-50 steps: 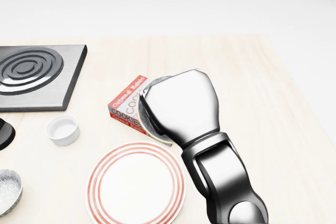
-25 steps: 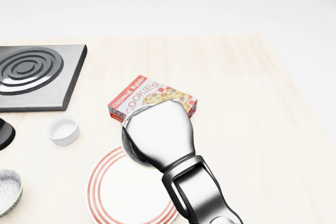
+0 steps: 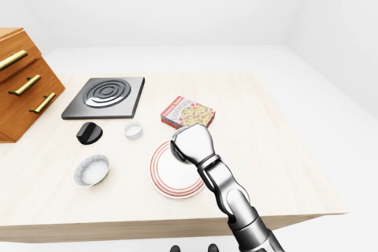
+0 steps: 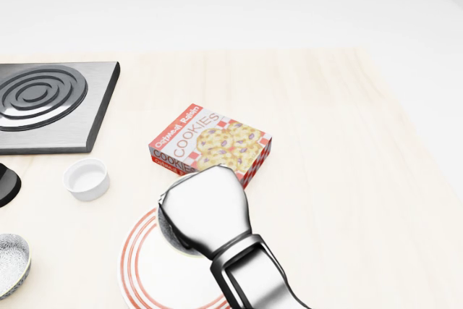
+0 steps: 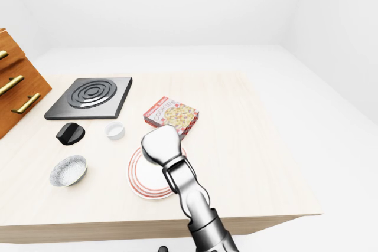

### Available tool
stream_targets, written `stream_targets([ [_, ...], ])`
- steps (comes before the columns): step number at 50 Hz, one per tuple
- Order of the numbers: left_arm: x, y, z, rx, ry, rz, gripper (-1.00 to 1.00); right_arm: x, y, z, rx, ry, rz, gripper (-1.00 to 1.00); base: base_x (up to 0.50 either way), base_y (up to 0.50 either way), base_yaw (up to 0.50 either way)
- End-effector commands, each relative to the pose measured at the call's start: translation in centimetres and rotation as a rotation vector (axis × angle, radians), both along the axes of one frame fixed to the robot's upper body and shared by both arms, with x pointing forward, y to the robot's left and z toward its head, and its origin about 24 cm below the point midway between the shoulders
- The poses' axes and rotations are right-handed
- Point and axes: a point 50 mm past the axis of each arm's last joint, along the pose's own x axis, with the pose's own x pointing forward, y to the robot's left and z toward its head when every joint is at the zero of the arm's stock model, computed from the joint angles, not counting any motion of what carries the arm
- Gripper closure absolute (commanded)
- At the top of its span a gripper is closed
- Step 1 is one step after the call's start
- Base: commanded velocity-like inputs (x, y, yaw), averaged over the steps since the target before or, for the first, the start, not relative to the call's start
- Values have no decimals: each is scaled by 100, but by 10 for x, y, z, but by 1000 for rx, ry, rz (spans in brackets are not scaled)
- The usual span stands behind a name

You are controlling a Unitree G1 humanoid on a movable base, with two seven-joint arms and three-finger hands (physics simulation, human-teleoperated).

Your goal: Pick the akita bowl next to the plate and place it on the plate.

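Note:
My right hand point(image 4: 202, 211) comes in from the bottom of the head view and hovers over the upper right part of the white plate with red rings point(image 4: 148, 273). Its chrome back hides the fingers. A dark bowl, the akita bowl point(image 4: 168, 233), shows only as a sliver with a pale rim under the hand's left edge, above the plate. It has travelled with the hand, so the hand is shut on it. My left hand is out of sight.
A cookie box point(image 4: 217, 139) lies just above the plate. Left of the plate are a small white ramekin point(image 3: 133, 129), a black stove knob and a grey patterned bowl point(image 3: 91, 169). A stove burner point(image 3: 106, 95) and a wooden drawer cabinet point(image 3: 20, 81) stand further left.
My right hand has moved down and to the left in the head view, from over the cookie box to over the plate, with the dark bowl under it. The box is now uncovered.

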Motion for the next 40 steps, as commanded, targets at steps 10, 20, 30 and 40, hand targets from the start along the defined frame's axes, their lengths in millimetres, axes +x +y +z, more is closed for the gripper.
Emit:
stream_targets([
  [10, 0, 0, -1, -2, 1, -2, -100, 9, 7, -28, 9, 41, 23, 100, 0, 0, 0],
  [20, 1, 0, -2, -4, 1, -3, -100, 16, 10, -44, -13, 63, 27, 100, 0, 0, 0],
  [30, 0, 0, 1, 4, -1, -3, -100, 15, 16, -51, -19, 75, 43, 100, 0, 0, 0],
  [40, 0, 0, -1, -2, -1, -4, -100, 13, 19, -55, -25, 80, 54, 100, 0, 0, 0],
])
